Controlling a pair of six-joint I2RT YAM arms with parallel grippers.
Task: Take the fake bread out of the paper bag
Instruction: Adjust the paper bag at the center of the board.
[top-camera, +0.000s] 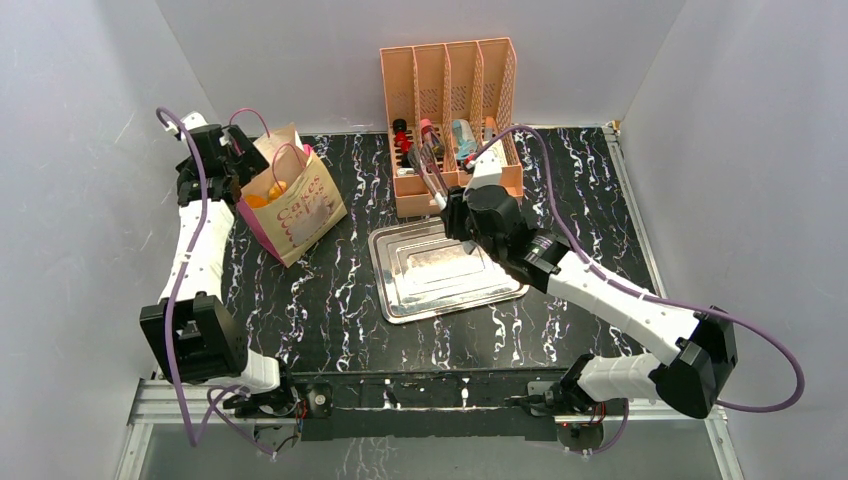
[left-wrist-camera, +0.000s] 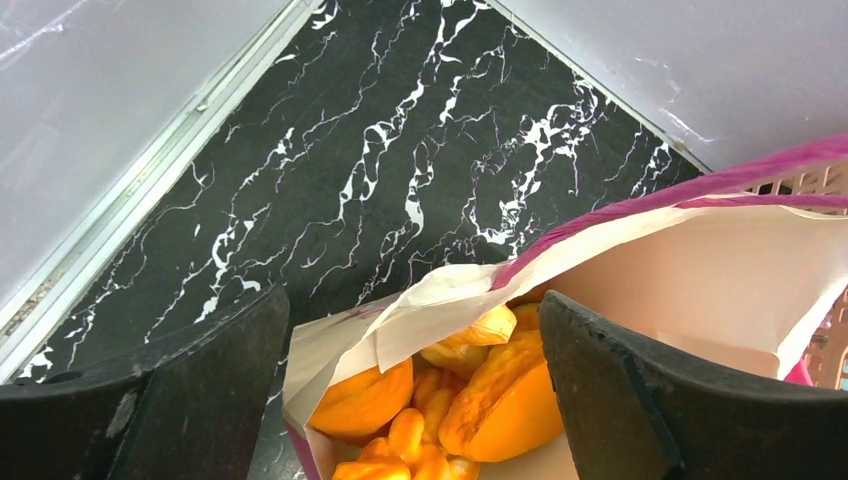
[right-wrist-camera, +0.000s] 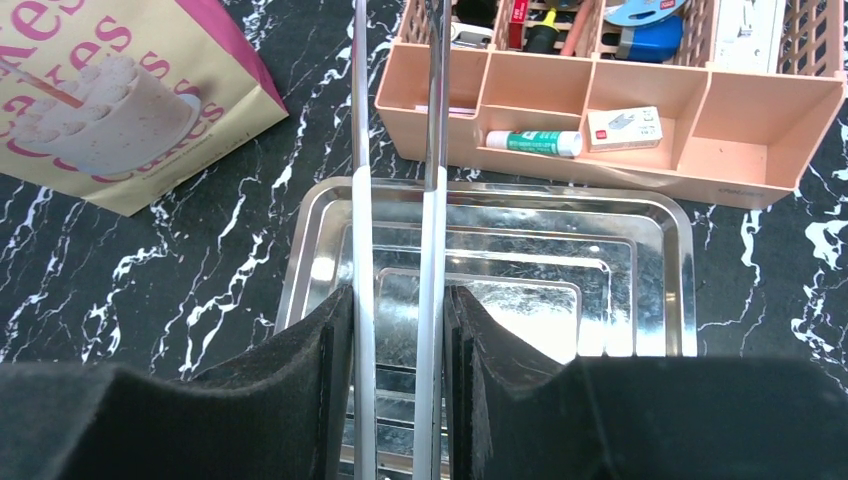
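Observation:
The paper bag (top-camera: 300, 205) stands at the far left of the table, cream-tan with pink sides and "Cakes" lettering. Orange fake bread (top-camera: 265, 196) shows in its open mouth. My left gripper (top-camera: 232, 152) is open just left of and above the bag's mouth. In the left wrist view its fingers straddle the mouth (left-wrist-camera: 410, 310), with several bread pieces (left-wrist-camera: 500, 395) below and the bag's inner wall (left-wrist-camera: 700, 270) to the right. My right gripper (top-camera: 452, 207) is shut on metal tongs (right-wrist-camera: 362, 200) over the steel tray (right-wrist-camera: 600, 250). The tongs point toward the organizer.
A peach slotted organizer (top-camera: 450, 90) with small items stands at the back centre, just beyond the tray (top-camera: 400, 290). It also shows in the right wrist view (right-wrist-camera: 640, 90), with the bag's front (right-wrist-camera: 120, 100) at upper left. Grey walls enclose the table on three sides.

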